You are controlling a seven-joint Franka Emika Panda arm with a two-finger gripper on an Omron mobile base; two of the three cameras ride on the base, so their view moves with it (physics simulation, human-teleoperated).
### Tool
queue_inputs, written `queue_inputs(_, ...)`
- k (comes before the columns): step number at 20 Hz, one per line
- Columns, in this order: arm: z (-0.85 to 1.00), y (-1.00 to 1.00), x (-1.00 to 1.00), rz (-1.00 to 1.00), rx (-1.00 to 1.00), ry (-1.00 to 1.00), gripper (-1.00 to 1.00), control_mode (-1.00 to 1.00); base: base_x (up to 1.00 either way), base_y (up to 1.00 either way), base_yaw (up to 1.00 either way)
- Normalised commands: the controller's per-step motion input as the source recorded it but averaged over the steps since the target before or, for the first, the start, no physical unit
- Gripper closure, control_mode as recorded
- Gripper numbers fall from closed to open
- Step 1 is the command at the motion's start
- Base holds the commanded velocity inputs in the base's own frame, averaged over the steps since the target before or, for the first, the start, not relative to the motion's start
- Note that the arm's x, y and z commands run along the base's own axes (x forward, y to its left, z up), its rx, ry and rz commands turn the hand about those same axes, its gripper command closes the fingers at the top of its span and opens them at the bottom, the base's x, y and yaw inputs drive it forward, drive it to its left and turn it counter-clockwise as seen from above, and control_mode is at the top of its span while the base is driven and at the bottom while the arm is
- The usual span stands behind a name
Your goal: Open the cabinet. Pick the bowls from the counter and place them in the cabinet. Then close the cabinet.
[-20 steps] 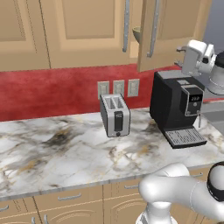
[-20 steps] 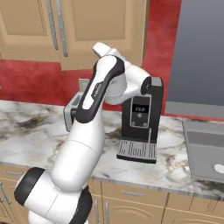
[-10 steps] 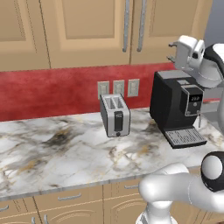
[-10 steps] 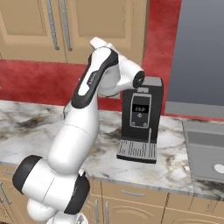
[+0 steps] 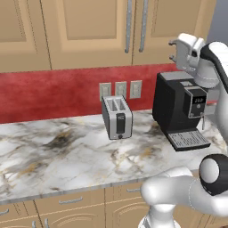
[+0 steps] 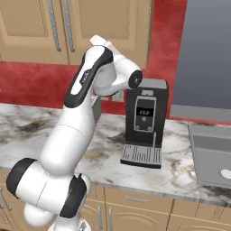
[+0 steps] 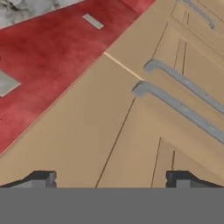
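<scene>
Above the counter [image 5: 53,156], on the far wall, the cabinet [image 5: 93,31] hangs with both recessed-panel doors shut flush, their meeting seam running straight up and down. Its two silver bar handles [image 5: 136,26] stand side by side at the centre, long axes vertical, one on each side of the seam; in the hand view they cross the picture as two slanted parallel bars [image 7: 179,105] because the hand is rolled. Below the cabinet runs a red backsplash [image 5: 53,91] with a row of three outlets [image 5: 121,90]. On the marble counter a silver toaster [image 5: 117,117] stands against the backsplash beneath the outlets, and a black coffee machine [image 5: 180,111] stands to its right, well apart from it. The gripper [image 5: 178,50] is raised to the right of the handles, at about the level of the cabinet's lower edge and above the coffee machine, facing the cabinet front. Its dark fingertips [image 7: 43,178] stand wide apart at the bottom of the hand view, with nothing between them and no contact with the doors or the handles. In the right base view the arm rises in front of the toaster, the coffee machine [image 6: 144,122] stands to its right, and a grey sink [image 6: 212,158] is set into the counter further right.
</scene>
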Motion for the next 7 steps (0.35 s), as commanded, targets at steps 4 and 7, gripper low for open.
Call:
queue_inputs(4, 0.01, 0.23, 0.26, -0.08, 0.00, 0.00, -1.00, -1.00, 0.00, 0.00, 0.00)
queue_inputs(7, 0.00, 0.19, 0.26, -0.09, 0.00, 0.00, -1.00, -1.00, 0.00, 0.00, 0.00)
